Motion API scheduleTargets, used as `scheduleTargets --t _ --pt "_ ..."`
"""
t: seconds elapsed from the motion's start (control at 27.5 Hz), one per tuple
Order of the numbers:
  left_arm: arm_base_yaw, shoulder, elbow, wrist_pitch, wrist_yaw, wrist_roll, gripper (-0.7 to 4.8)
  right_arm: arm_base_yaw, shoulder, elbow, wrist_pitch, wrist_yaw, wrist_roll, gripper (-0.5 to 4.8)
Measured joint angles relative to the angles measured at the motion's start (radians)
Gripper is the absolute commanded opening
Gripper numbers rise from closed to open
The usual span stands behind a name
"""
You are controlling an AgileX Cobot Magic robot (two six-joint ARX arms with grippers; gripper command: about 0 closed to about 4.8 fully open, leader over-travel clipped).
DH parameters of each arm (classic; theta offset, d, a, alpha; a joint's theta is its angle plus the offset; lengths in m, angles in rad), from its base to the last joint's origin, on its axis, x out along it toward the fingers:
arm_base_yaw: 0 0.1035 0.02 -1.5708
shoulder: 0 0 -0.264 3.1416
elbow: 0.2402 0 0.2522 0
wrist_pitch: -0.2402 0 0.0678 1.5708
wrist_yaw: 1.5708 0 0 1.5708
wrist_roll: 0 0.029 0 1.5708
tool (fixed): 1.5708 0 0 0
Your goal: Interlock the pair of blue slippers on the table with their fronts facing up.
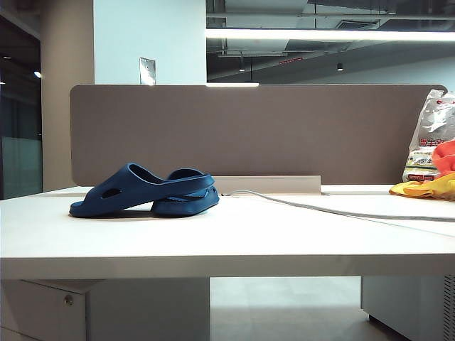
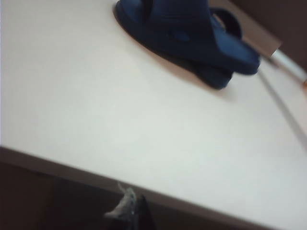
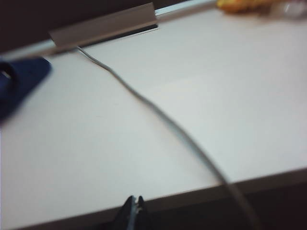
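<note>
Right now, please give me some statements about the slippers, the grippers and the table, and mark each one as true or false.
1. The pair of blue slippers lies on the table, one slipper partly on top of the other. True.
2. The left gripper is shut on a slipper. False: it is shut on nothing and hangs off the table's near edge, apart from the slippers.
3. A grey cable runs across the table. True.
4. The right gripper is wide open. False: its jaws are shut together.
5. The slippers are at the right of the exterior view. False: they are at the left; a plastic bag is at the right.
</note>
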Motion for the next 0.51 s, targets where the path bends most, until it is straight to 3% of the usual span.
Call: scheduleTargets --t 0.07,0.11,0.15,0.25,0.4,0.51 --pt "0.0 0.002 -0.001 0.087 0.079 -0.203 -0.06 0.0 0.0 0.0 0.016 -0.052 0.204 -0.01" --pt "0.0 0.002 0.003 0.159 0.126 -0.257 -0.06 0.0 0.0 0.0 0.044 -0.075 0.274 0.0" --pt "0.0 0.002 0.025 0.259 0.161 -0.307 -0.06 0.0 0.0 0.0 0.102 -0.114 0.326 0.0" --pt "0.0 0.002 0.129 0.334 0.148 -0.347 -0.06 0.0 0.0 0.0 0.223 -0.187 0.346 -0.01" --pt "0.001 0.061 0.349 0.272 0.08 -0.276 -0.06 0.0 -0.001 0.029 0.245 -0.217 0.35 -0.02" --pt "0.001 0.315 0.688 0.009 0.121 -0.109 -0.05 0.0 -0.001 0.113 0.089 -0.198 0.298 -0.02"
